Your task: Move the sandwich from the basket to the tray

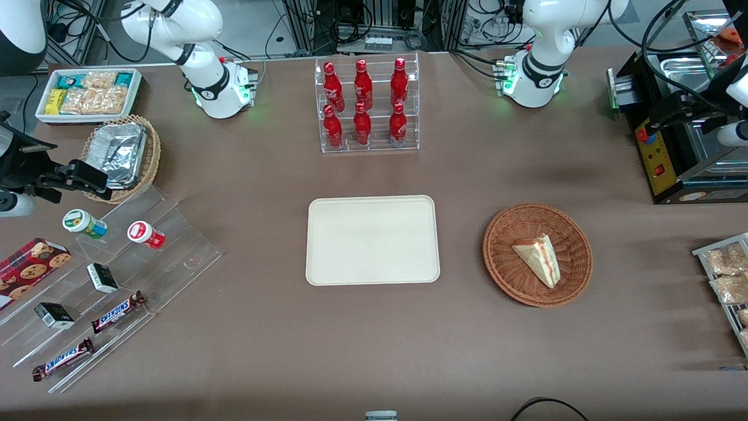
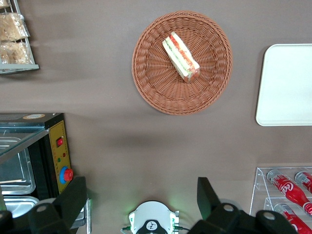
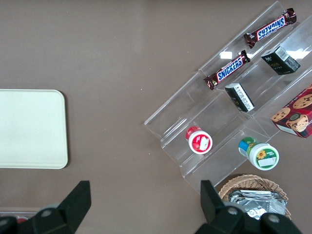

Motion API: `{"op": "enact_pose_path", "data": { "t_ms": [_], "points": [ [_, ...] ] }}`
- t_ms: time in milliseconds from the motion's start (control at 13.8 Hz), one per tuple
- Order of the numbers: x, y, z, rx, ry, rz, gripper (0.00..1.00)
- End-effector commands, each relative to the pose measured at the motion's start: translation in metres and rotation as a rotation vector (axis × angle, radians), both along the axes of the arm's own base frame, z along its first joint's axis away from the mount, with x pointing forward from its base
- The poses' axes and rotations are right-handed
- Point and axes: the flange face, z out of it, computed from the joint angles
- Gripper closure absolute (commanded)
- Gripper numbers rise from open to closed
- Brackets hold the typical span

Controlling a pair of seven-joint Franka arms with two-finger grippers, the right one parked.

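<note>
In the basket (image 2: 182,62), sandwich (image 2: 181,56), hand (image 2: 141,197) high above, spread wide

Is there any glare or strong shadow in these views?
Front view: soft shadows on the table top near the basket, glare on the foil containers. Left wrist view: the open pincer high above the table, sandwich evenly lit. Right wrist view: reflections on the acrylic shelf.

Overhead front view, downward wrist views, all sharing the tray (image 1: 373,240).

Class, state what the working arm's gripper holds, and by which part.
Nothing. The gripper is open, high above the table; the sandwich lies untouched in the basket.
</note>
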Motion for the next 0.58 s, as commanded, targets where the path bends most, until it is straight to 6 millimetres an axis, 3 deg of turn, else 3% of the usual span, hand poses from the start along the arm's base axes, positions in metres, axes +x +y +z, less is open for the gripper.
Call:
{"op": "enact_pose_path", "data": {
  "t_ms": [0, 217, 362, 507],
  "points": [
    [0.001, 0.000, 0.004, -0.017, -0.001, 0.005, 0.00],
    [0.010, 0.001, -0.012, -0.012, 0.019, 0.009, 0.00],
    [0.032, 0.005, -0.048, -0.008, 0.056, 0.016, 0.00],
    [0.048, 0.007, -0.086, 0.007, 0.035, 0.132, 0.00]
  ]
}}
